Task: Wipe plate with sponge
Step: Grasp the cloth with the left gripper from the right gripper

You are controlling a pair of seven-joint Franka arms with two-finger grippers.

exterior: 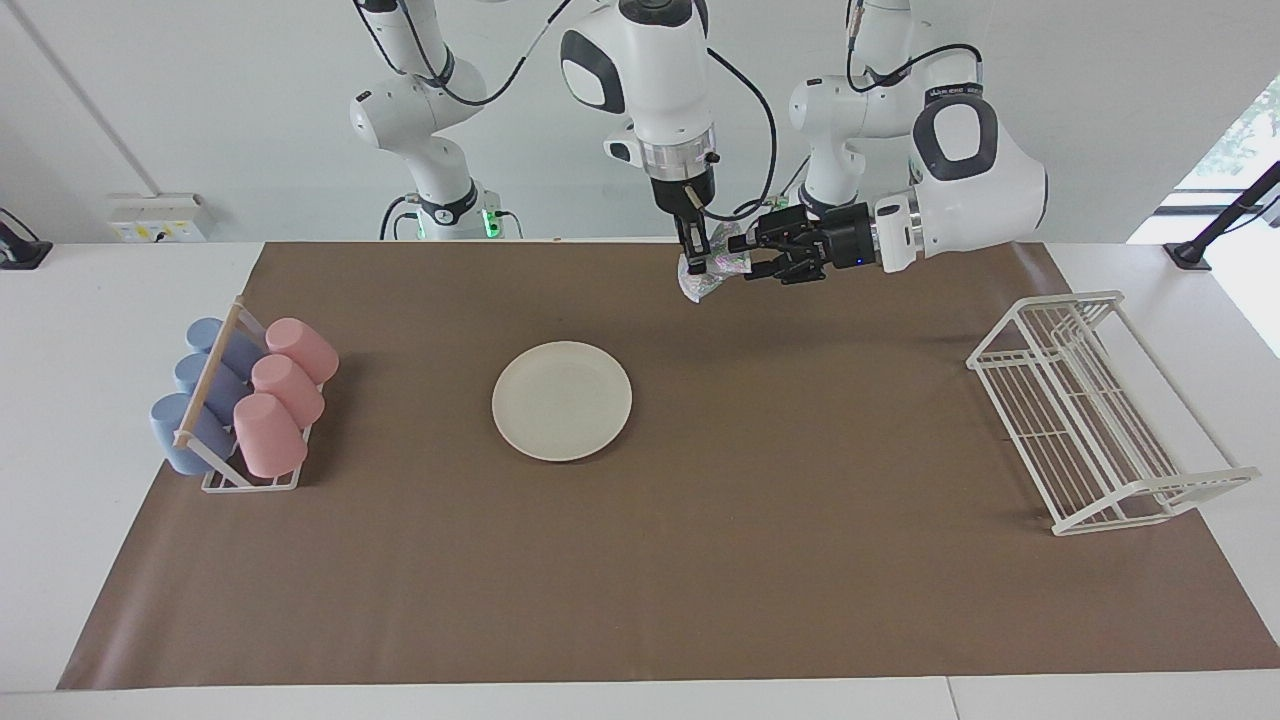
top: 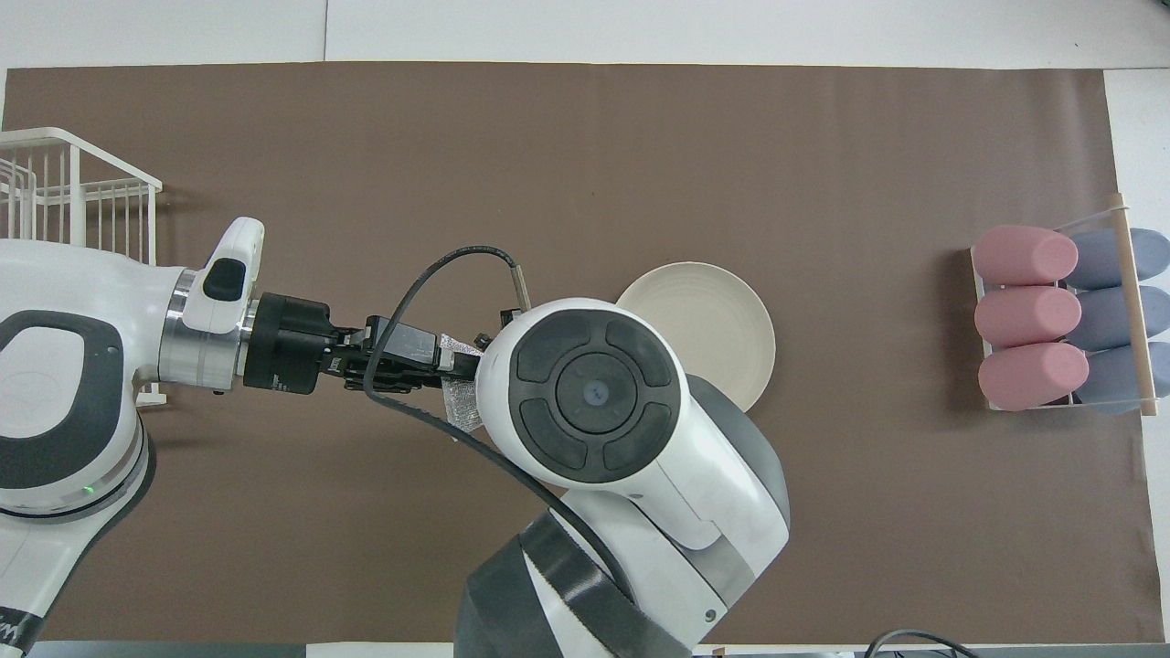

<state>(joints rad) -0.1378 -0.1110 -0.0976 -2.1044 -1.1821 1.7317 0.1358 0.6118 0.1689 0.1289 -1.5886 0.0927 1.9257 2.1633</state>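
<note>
1. The sponge [exterior: 712, 272] hangs in the air over the brown mat, pinched by the right gripper [exterior: 697, 262].
2. The left gripper [exterior: 752, 258] is at its side; it is closing but does not grip yet.
3. The sponge looks soft, light and squishy; grab its bunched middle.
4. The plate [exterior: 561, 401] lies flat on the counter, looks hard and breakable.

The scene is bright and evenly lit from above, with extra daylight from a window [exterior: 1245, 130] at the edge of the facing view, where it is overexposed. Shadows on the brown mat [exterior: 700, 560] are soft and short, for example beside the cup rack [top: 1060, 315] and under the wire rack [exterior: 1090, 410]. Both views are sharp, without visible blur or strong bending at the edges.
</note>
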